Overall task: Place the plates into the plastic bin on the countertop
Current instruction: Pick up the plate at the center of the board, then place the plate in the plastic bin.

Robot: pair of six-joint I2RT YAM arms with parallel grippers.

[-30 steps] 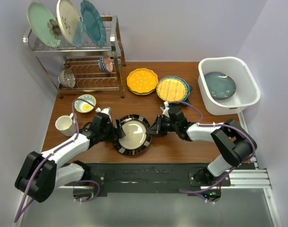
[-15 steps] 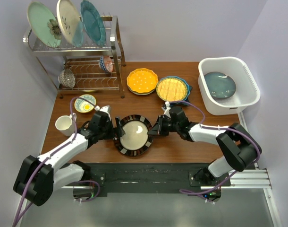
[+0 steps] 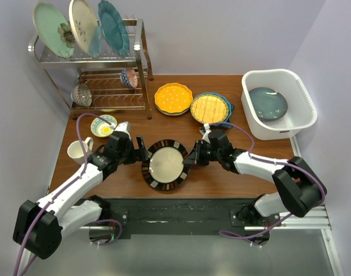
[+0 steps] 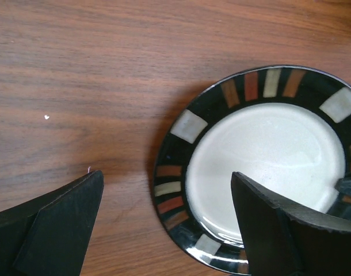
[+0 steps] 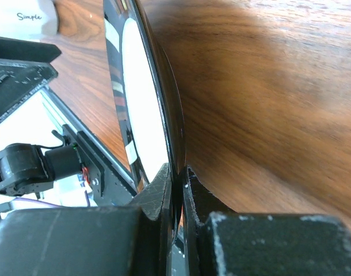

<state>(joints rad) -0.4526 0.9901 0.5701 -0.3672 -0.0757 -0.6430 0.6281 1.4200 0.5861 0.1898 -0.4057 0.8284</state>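
Right tool [image 3: 191, 158] is pressed together on the right rim of the dark-rimmed plate [image 3: 166, 164], which sits near the middle of the bench's [image 3: 221, 178] front edge. Left tool [image 3: 142, 150] stands spread wide just left of that plate, gripping nothing.

The right wrist view shows what the overhead view cannot: the plate [image 5: 138, 86] seen edge-on, with both fingers of the right tool [image 5: 176, 172] clamped on the thin rim. That view alone carries readable writing, the word "Simple" on a white surface [image 5: 34, 17] at its top left corner; I cannot tell whether this is the mug. The left wrist view shows the left tool [image 4: 167, 175] over bare wood and the plate's [image 4: 267, 155] left rim, which has orange, cream and grey blocks on black around a pale centre.

Toward the left edge stand one white mug [image 3: 77, 150] and one small patterned bowl [image 3: 103, 126]. Farther back, mid-bench, lie one yellow scalloped plate [image 3: 173, 98] and one yellow gridded plate [image 3: 210, 107], the latter resting on a blue plate of which only the edge shows. At the far right corner the white bin [image 3: 302, 92] holds one slate-blue plate [image 3: 267, 103]. At the far left corner the wire rack [image 3: 138, 57] carries three upright plates.
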